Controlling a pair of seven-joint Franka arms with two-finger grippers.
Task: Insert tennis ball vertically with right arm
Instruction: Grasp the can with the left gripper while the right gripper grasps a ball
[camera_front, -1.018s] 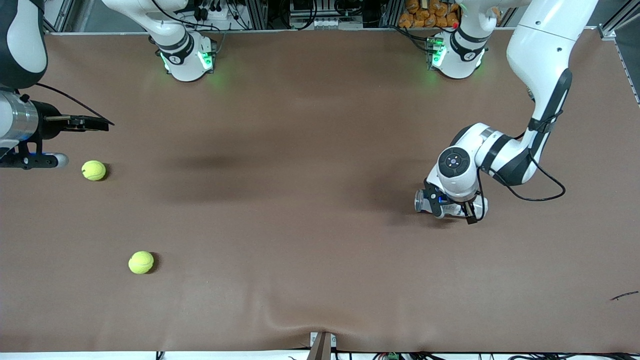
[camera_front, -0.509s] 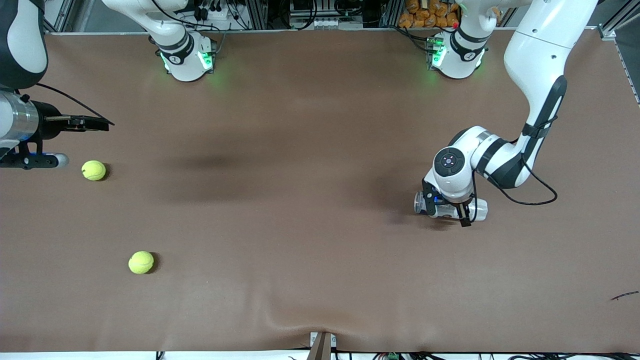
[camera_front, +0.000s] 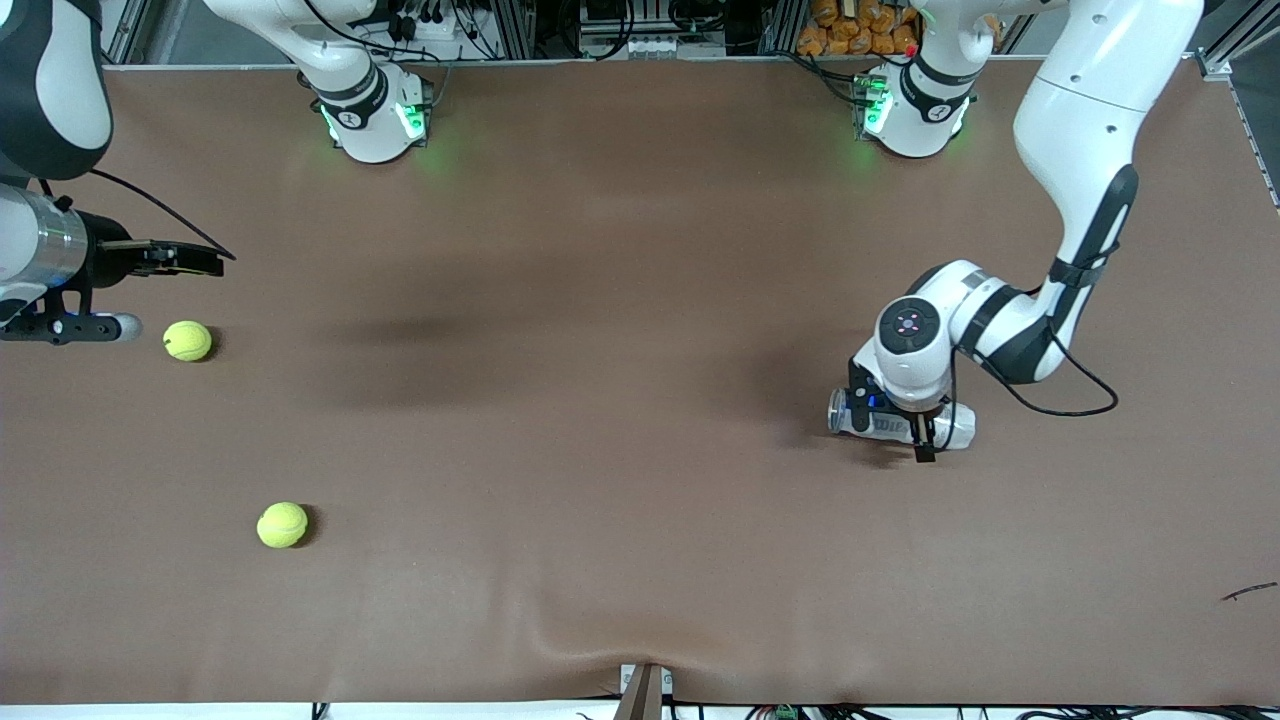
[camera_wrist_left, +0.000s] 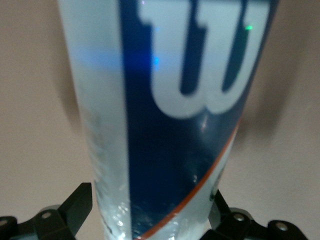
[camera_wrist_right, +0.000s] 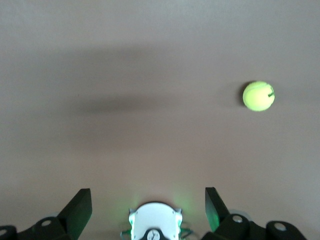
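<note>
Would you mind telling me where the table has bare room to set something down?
The table is bare between the two tennis balls and the lying ball tube. It is crowded at the tube under the left hand, and around the right hand.

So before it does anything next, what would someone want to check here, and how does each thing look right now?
1. Tube lying on its side on the table: ok; the clear tennis ball tube lies flat toward the left arm's end.
2. Left end effector around the tube: ok; in the left wrist view its fingers straddle the tube, apart.
3. Tube actually gripped: not ok; fingers look open.
4. Right end effector empty and open: ok; the right wrist view shows nothing between its fingers.
5. Balls free to pick: ok; the ball near the right end effector and the ball nearer the camera sit on the table.
6. Tube opening clear: cannot tell.
</note>
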